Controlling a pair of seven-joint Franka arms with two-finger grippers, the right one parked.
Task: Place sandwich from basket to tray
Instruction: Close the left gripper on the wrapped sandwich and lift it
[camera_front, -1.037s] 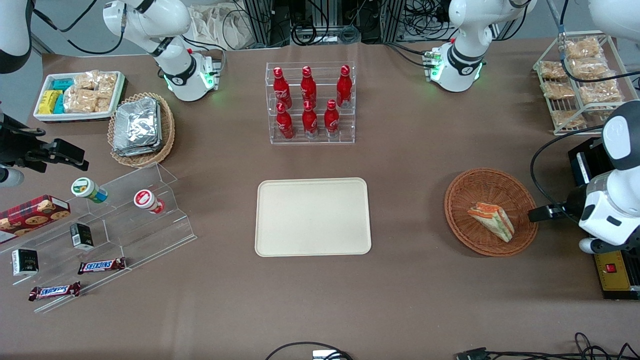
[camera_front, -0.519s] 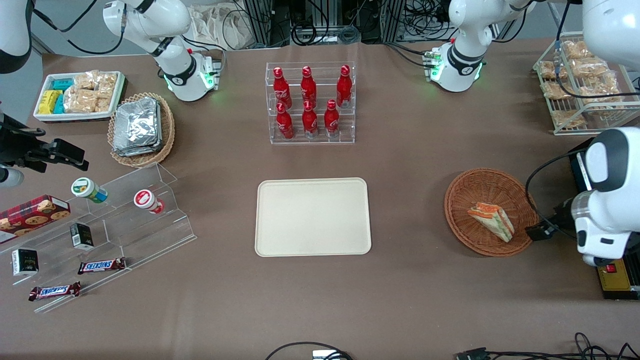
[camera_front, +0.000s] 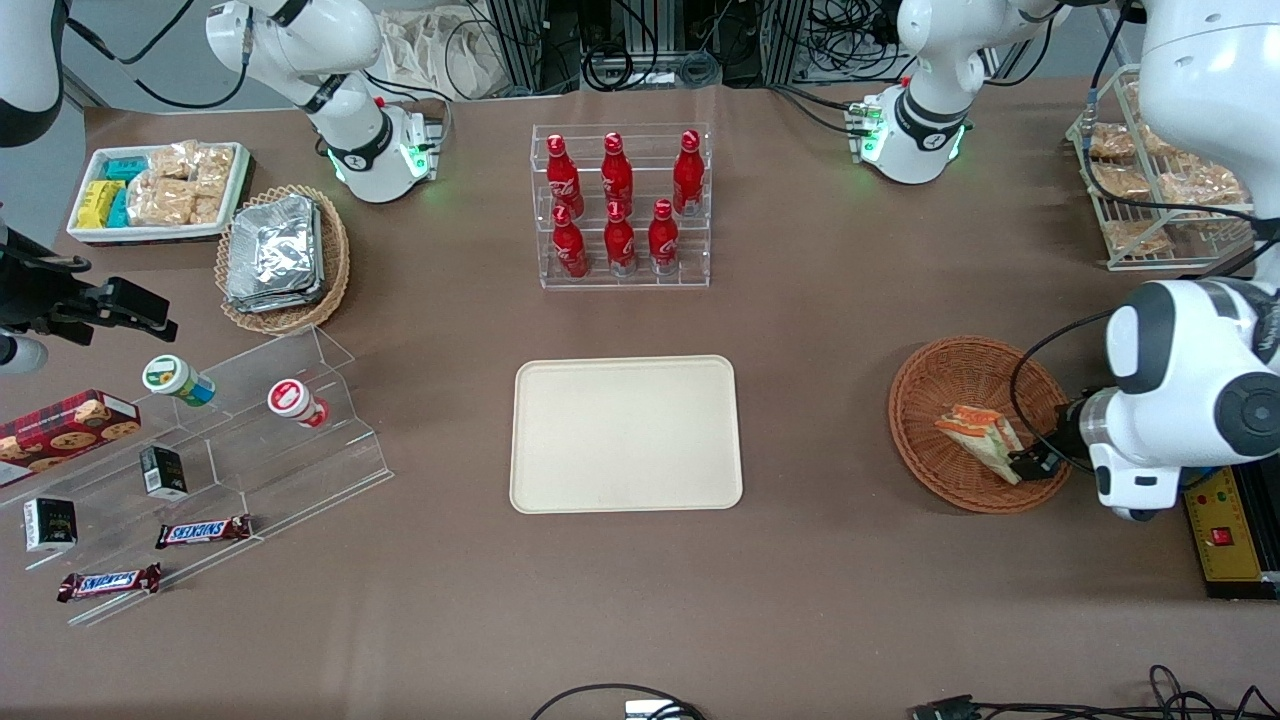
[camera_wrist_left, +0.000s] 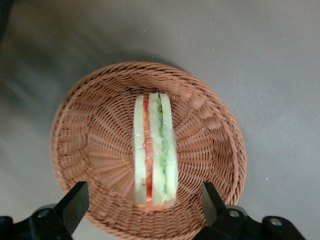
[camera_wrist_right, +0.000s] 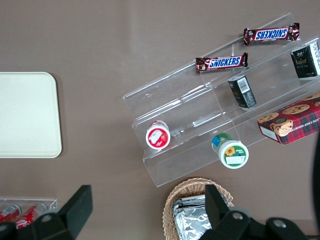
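The sandwich (camera_front: 975, 432) (camera_wrist_left: 154, 150) lies in the reddish-brown wicker basket (camera_front: 945, 375) (camera_wrist_left: 75, 135) toward the working arm's end of the table. It is a pale wedge with orange and green filling. My gripper (camera_front: 1035, 462) (camera_wrist_left: 142, 202) hangs over the basket's rim, above the sandwich's wide end, and is open. One black finger (camera_wrist_left: 75, 200) shows on each side of the wedge, well apart from it. The cream tray (camera_front: 625, 432) (camera_wrist_right: 27, 115) lies flat at the middle of the table with nothing on it.
A clear rack of red bottles (camera_front: 620, 205) stands farther from the front camera than the tray. A wire rack of snack packets (camera_front: 1160, 170) and a black-and-yellow box (camera_front: 1230, 530) flank the working arm. A tan basket of foil packets (camera_front: 283, 255) and an acrylic stand (camera_front: 250, 440) sit toward the parked arm's end.
The working arm has swung in toward the basket. Its gripper went from outside the basket's rim to over the rim by the sandwich. The sandwich has not moved.
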